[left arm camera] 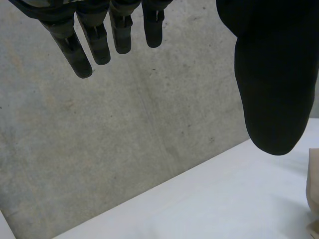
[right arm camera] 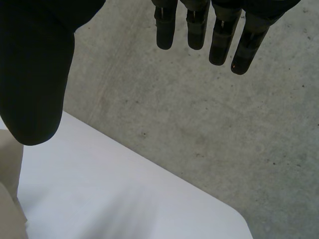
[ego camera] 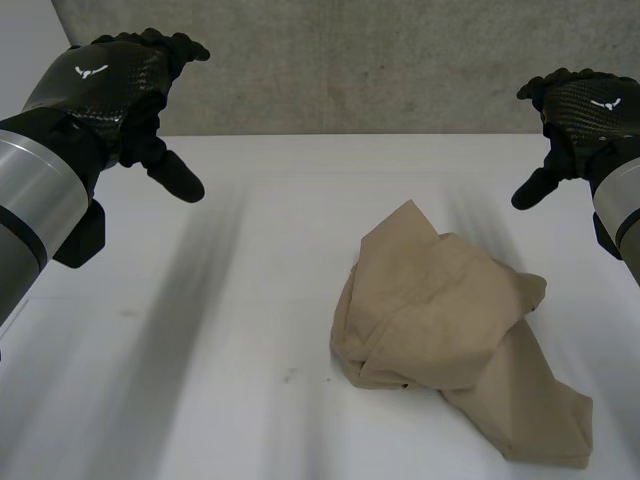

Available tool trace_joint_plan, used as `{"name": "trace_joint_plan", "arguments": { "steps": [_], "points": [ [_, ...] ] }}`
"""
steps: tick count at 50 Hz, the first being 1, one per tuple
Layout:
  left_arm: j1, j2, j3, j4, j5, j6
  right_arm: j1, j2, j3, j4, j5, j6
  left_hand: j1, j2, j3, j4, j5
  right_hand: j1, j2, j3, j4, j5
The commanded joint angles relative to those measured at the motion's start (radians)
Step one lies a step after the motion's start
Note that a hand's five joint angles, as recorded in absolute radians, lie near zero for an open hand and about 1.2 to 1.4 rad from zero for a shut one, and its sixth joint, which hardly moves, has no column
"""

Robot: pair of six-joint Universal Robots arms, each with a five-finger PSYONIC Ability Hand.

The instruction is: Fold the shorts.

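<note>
Tan shorts, soft crumpled heap, right of centre on white table. Left hand and right hand raised, fingers relaxed, empty.

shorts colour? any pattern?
Plain tan, no pattern visible on the shorts. Best seen in the head view, crumpled on the white table.

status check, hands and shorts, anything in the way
Left hand open, raised above the table, holding nothing. Right hand the same. Shorts crumpled on the table, nearer the right hand, untouched. Nothing in the way.
</note>
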Motion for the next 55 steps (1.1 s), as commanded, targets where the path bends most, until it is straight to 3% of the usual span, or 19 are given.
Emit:
{"name": "trace_joint_plan", "arguments": {
  "steps": [1,9,24,32,39,46,55],
  "points": [
    [0.004,-0.007,-0.020,0.001,0.000,-0.032,0.001,0.002,-0.003,-0.004,-0.034,-0.001,-0.002,-0.018,-0.026,-0.020,-0.036,-0.024,-0.040,-0.038,-0.056,-0.056],
    [0.010,-0.002,-0.062,0.010,-0.003,-0.073,-0.001,0.002,0.008,0.001,-0.182,-0.009,0.007,-0.010,-0.017,-0.011,-0.028,-0.024,-0.040,-0.038,-0.056,-0.056],
    [-0.006,-0.007,-0.181,0.076,0.020,-0.095,0.002,-0.048,-0.004,0.001,-0.176,-0.005,0.036,0.020,0.012,0.018,0.002,-0.024,-0.040,-0.038,-0.056,-0.056],
    [-0.094,-0.181,-0.286,0.082,0.104,-0.102,0.001,-0.048,0.000,0.002,-0.179,-0.010,0.101,0.084,0.077,0.083,0.066,-0.024,-0.040,-0.038,-0.056,-0.056],
    [-0.133,-0.310,-0.320,0.188,0.110,-0.108,0.001,-0.047,0.002,0.002,-0.179,-0.016,0.200,0.184,0.176,0.182,0.166,-0.024,-0.040,-0.038,-0.056,-0.056],
    [-0.190,-0.428,-0.271,0.303,0.110,-0.153,0.002,-0.050,0.007,0.004,-0.179,-0.018,0.289,0.272,0.265,0.271,0.254,-0.024,-0.040,-0.038,-0.056,-0.056],
    [-0.274,-0.600,-0.139,0.309,0.107,-0.207,0.002,-0.050,0.010,0.008,-0.179,-0.016,0.298,0.281,0.274,0.280,0.263,-0.024,-0.040,-0.038,-0.056,-0.056]
  ]
}}
